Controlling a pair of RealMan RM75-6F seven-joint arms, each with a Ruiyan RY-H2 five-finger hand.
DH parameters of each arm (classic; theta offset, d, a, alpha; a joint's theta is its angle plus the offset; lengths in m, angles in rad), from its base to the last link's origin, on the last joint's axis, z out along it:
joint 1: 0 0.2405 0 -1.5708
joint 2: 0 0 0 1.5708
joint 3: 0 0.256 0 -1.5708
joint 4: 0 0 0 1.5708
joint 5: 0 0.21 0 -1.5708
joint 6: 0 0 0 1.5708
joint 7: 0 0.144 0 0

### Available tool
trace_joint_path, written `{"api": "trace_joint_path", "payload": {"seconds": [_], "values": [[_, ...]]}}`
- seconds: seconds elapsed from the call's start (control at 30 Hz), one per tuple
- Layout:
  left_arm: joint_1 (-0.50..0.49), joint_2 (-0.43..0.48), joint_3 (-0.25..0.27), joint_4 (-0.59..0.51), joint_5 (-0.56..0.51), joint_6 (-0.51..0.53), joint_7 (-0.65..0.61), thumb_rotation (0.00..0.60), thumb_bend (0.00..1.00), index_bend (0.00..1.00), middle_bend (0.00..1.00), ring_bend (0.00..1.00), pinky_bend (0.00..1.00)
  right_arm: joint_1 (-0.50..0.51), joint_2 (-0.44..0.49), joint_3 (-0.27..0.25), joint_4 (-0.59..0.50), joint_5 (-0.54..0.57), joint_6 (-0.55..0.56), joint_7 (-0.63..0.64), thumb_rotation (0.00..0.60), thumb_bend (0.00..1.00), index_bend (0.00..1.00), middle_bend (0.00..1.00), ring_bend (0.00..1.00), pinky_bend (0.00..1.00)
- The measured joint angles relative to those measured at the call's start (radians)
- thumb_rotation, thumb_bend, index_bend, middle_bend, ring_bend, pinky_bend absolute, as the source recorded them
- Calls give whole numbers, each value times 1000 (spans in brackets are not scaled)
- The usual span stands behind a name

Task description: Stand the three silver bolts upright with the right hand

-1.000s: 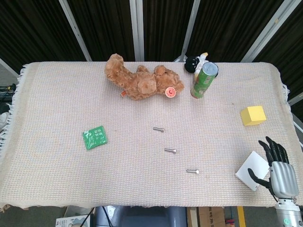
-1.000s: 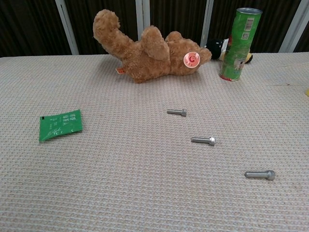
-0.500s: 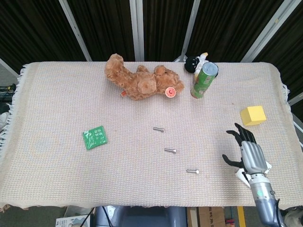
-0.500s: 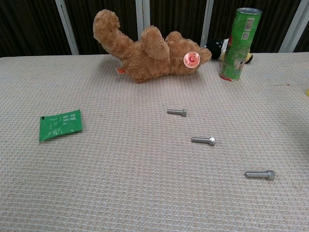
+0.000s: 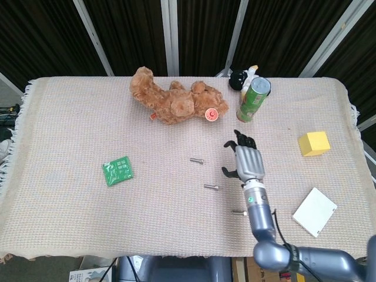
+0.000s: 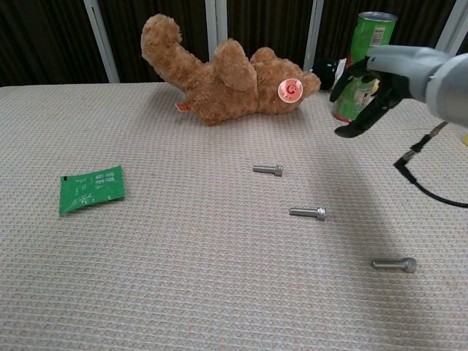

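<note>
Right hand (image 6: pixel 380 84) hovering above tabletop (image 6: pixel 183 278), fingers (image 6: pixel 349 130) spread, holding nothing, partly overlapping green can (image 6: pixel 360 44). Three silver bolts lying flat, well apart: far bolt (image 6: pixel 268 170), middle bolt (image 6: pixel 308 213), near bolt (image 6: pixel 394 265). Teddy bear (image 6: pixel 219 77) lying at rear; green packet (image 6: pixel 91 188) lying flat at left.

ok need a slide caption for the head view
Right hand open above the cloth-covered table, three silver bolts lying flat beside it.
</note>
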Motion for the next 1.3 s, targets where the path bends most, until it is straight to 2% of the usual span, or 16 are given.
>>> {"api": "trace_joint_path", "payload": {"seconds": [0.17,0.6,0.83,1.3], "values": [[-3,1,-3,2,-14,-10,-1,600,74,60,22,0,93,86,-125,27,121,54,43,-46,600,264,351,0,57,61],[1,15,-3,10,-24,-18,-43,600,74,61,21,0,93,199,-314,40,365,80,50,-74,600,296,393,0,67,61],[15,27,-4,20,-33,-10,-86,600,74,61,21,0,93,251,-416,49,506,77,15,-64,600,307,407,0,68,61],[19,32,-5,20,-38,-11,-96,600,74,61,21,0,93,288,-502,78,668,57,-50,-50,600,318,462,0,75,61]]}}
